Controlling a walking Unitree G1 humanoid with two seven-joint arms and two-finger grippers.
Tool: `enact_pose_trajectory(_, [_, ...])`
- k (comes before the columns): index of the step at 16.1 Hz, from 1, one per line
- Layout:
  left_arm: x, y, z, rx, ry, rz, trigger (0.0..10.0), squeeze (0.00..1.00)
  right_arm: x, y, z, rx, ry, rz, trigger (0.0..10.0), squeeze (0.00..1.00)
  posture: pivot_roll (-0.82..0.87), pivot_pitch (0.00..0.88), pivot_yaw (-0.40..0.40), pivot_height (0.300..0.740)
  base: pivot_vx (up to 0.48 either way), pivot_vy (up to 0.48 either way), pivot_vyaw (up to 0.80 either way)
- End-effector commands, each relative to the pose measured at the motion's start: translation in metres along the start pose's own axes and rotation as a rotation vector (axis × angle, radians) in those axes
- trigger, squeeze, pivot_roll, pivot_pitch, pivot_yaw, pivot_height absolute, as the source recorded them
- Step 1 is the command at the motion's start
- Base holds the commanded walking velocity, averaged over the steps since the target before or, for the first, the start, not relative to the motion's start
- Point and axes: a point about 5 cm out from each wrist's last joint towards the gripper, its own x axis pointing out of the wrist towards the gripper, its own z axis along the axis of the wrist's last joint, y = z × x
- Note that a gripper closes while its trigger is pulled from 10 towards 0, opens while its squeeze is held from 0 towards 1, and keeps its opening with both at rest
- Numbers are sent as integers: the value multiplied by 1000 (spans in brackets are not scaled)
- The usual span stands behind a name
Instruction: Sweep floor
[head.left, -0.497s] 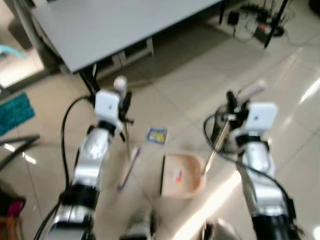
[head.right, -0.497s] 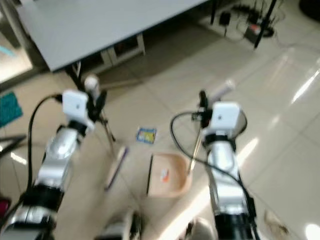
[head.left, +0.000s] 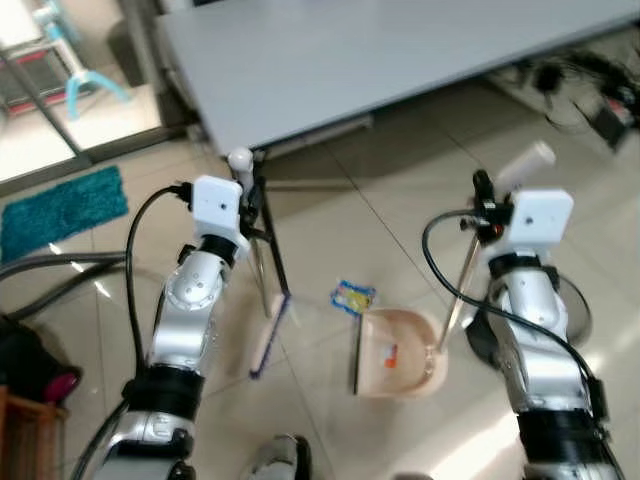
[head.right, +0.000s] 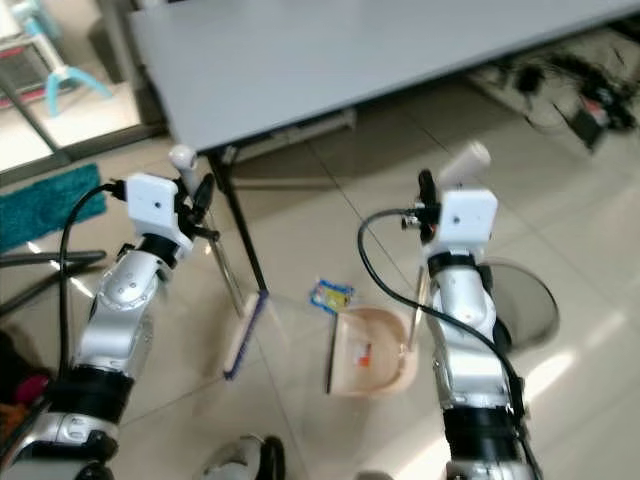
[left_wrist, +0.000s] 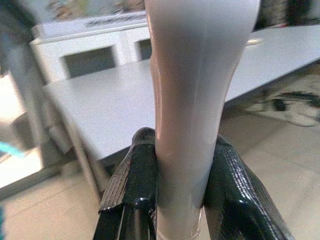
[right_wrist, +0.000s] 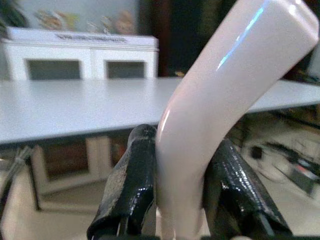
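Note:
My left gripper (head.left: 250, 205) is shut on the pale handle of a broom (head.left: 268, 330), whose flat head rests on the tiled floor. In the left wrist view the black fingers (left_wrist: 135, 185) clamp the handle (left_wrist: 190, 100). My right gripper (head.left: 482, 205) is shut on the long handle of a beige dustpan (head.left: 400, 355), which stands on the floor just right of the broom head. The right wrist view has the fingers (right_wrist: 132, 185) squeezing that handle (right_wrist: 210, 120). A small yellow and blue wrapper (head.left: 350, 297) lies between broom and pan. A small orange scrap (head.left: 389, 355) lies inside the pan.
A grey table (head.left: 400, 60) on black legs (head.left: 270, 240) spans the area ahead. A teal mat (head.left: 60, 210) lies at the left. Cables and a power strip (head.left: 590, 90) clutter the floor at the right. A dark bag (head.left: 25, 365) sits at the lower left.
The camera has swung, so the whole scene shifted right and sharpened. Both grippers keep their hold. The broom head now sits a little farther from the wrapper and the dustpan.

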Motion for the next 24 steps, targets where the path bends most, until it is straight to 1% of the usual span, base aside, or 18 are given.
enact_pose_trajectory(1, [5,-5,10,14,-35,-16,10000,0,-2,-6,2,9,-17,-25,10000,0,4,92,65,740,428,0,0])
enact_pose_trajectory(3, [5,-9,9,4,-34,-33,10000,0,-2,-8,2,-2,-17,-27,10000,0,0,85,70,740,428,0,0])
enact_pose_trajectory(4, [6,-10,9,2,-30,-34,10000,0,-3,-9,-1,31,-1,-35,10000,0,0,85,67,740,431,0,0])
enact_pose_trajectory(5, [6,-11,8,0,-28,-32,10000,0,-4,-10,-1,38,-1,-34,10000,0,-1,84,63,740,428,0,0])
enact_pose_trajectory(8, [3,-12,6,-7,-26,-18,10000,0,-2,-12,0,25,3,-20,10000,0,-13,80,29,740,428,0,-800])
enact_pose_trajectory(11, [2,-12,5,-7,-26,-7,10000,0,-1,-14,1,16,6,-7,10000,0,-24,78,1,740,428,0,0])
enact_pose_trajectory(13, [-2,-12,4,-11,-30,13,10000,0,1,-9,3,22,7,29,10000,0,-23,77,-21,740,431,0,0])
enact_pose_trajectory(15, [-4,-13,5,-2,-24,4,10000,0,2,-9,1,47,9,20,10000,0,-9,79,-10,740,433,0,0])
enact_pose_trajectory(16, [-6,-13,7,-52,-43,-12,10000,0,1,-9,-3,79,19,-2,10000,0,9,78,3,740,0,0,0])
enact_pose_trajectory(17, [-6,-13,7,-11,-29,-42,10000,0,0,-8,-6,87,28,-6,10000,0,13,78,11,740,0,0,0])
enact_pose_trajectory(20, [-6,-13,5,42,-3,-66,10000,0,-4,-2,-9,103,41,3,10000,0,21,75,35,740,0,0,0])
enact_pose_trajectory(24, [-7,-17,1,43,23,-78,10000,0,-7,0,-14,98,58,15,10000,0,19,69,44,740,0,-432,742])
